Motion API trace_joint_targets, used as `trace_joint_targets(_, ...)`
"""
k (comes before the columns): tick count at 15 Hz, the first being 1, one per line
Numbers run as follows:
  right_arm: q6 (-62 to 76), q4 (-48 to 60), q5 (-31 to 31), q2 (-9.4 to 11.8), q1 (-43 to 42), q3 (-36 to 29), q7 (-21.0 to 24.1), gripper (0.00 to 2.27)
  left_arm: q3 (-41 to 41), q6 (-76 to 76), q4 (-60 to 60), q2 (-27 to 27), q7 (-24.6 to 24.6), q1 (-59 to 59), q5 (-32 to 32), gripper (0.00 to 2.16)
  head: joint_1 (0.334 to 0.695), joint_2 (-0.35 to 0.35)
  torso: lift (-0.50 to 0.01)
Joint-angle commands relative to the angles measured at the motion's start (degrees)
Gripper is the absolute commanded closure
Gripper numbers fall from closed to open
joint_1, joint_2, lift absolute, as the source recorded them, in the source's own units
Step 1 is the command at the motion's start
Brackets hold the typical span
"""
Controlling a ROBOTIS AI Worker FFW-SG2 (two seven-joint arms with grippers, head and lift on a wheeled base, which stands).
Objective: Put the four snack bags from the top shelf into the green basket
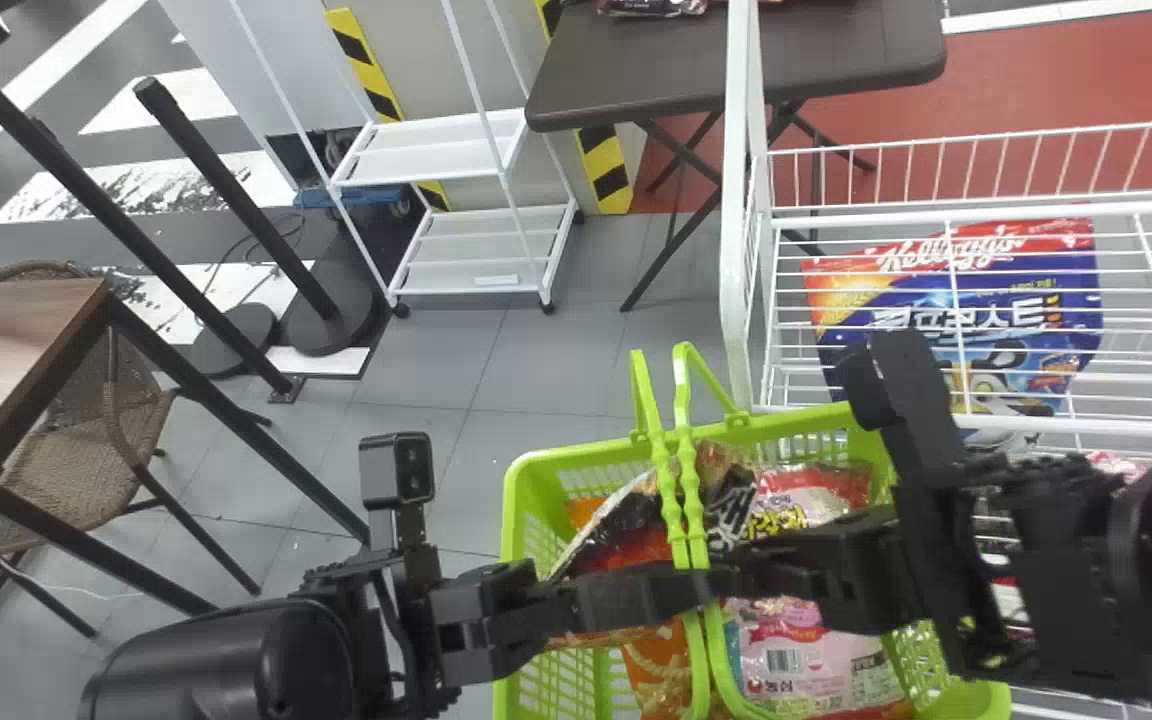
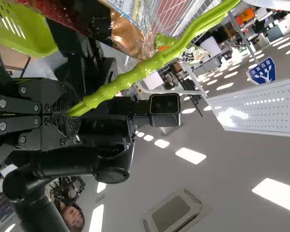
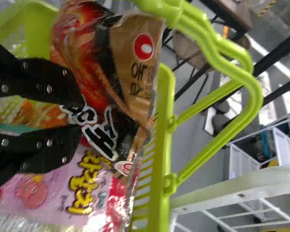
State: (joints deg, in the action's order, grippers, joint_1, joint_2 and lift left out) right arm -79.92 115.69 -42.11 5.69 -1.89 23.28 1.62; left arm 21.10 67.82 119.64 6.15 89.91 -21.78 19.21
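In the head view my left gripper (image 1: 681, 592) crosses the green basket (image 1: 576, 460) at its upright handles (image 1: 667, 500). Seen from the left wrist, that gripper (image 2: 75, 113) is shut on the green handle (image 2: 145, 67). My right gripper (image 1: 751, 575) points at it from the right, above the bags. In the right wrist view the right gripper (image 3: 81, 113) has its fingertips apart over the brown-and-red snack bag (image 3: 135, 72). That bag leans on a pink bag (image 3: 82, 186) inside the basket; another pink bag (image 1: 796, 660) and an orange one (image 1: 658, 665) lie there too.
A white wire shelf (image 1: 996, 210) stands right beside the basket, a blue-and-red cereal bag (image 1: 956, 300) on it. Its white post (image 1: 736, 200) rises behind the basket. Farther back are a dark folding table (image 1: 636, 70) and a white rack (image 1: 426, 165).
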Motion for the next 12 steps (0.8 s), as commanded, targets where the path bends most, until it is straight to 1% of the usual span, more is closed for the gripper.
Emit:
trace_joint_targets(1, -8.11, 5.51, -0.08, 0.64, 1.63, -4.38, -0.13, 0.05, 0.17, -0.01, -0.19, 0.0, 0.66, 0.07, 0.12, 2.15, 0.695, 0.35, -0.005)
trace_joint_targets(3, -9.34, 11.05, -1.4, 3.01, 4.53, -10.8, -0.92, 0.05, 0.25, -0.18, -0.19, 0.0, 0.66, 0.07, 0.12, 2.15, 0.695, 0.35, -0.005)
trace_joint_targets(4, -8.99, 13.51, -1.66, 3.37, 6.2, -15.19, -2.24, 0.06, 0.43, -0.01, -0.19, 0.0, 0.66, 0.07, 0.12, 2.15, 0.695, 0.35, -0.005)
trace_joint_targets(5, -5.82, 16.5, -1.13, 3.37, 7.95, -20.38, -3.21, 0.06, 0.43, -0.01, -0.19, 0.0, 0.66, 0.07, 0.12, 2.15, 0.695, 0.342, -0.005)
trace_joint_targets(6, -1.61, 17.73, -0.52, 3.37, 9.27, -24.16, -4.35, 0.06, 0.52, -0.01, -0.19, 0.0, 0.66, 0.07, 0.04, 2.15, 0.695, 0.274, -0.005)
trace_joint_targets(7, 3.67, 17.73, 0.36, 3.54, 9.71, -27.85, -5.23, 0.06, 0.61, -0.01, -0.19, 0.0, 0.66, 0.07, 0.04, 2.15, 0.695, 0.227, -0.005)
trace_joint_targets(8, 9.12, 16.94, 2.91, 4.07, 9.71, -30.49, -5.23, 0.06, 0.61, -0.01, -0.19, 0.0, 0.66, 0.07, 0.04, 2.15, 0.695, 0.179, -0.005)
trace_joint_targets(9, 16.68, 15.18, 6.42, 4.42, 9.62, -32.07, -5.23, 0.06, 0.61, -0.01, -0.19, 0.0, 0.66, -0.02, 0.04, 2.15, 0.695, 0.135, -0.005)
trace_joint_targets(10, 23.71, 13.07, 10.82, 5.12, 9.36, -32.16, -5.14, 0.06, 0.69, -0.01, -0.1, 0.0, 0.66, -0.2, 0.04, 2.15, 0.695, 0.09, -0.005)
trace_joint_targets(11, 30.74, 9.64, 15.39, 5.65, 8.22, -32.42, -4.79, 0.07, 0.87, -0.01, -0.02, 0.0, 0.66, -0.28, 0.04, 2.15, 0.695, -0.009, -0.005)
trace_joint_targets(12, 35.31, 5.69, 18.64, 6.62, 6.46, -32.51, -4.44, 0.07, 0.87, -0.01, 0.07, 0.0, 0.66, -0.46, 0.04, 2.15, 0.695, -0.058, -0.005)
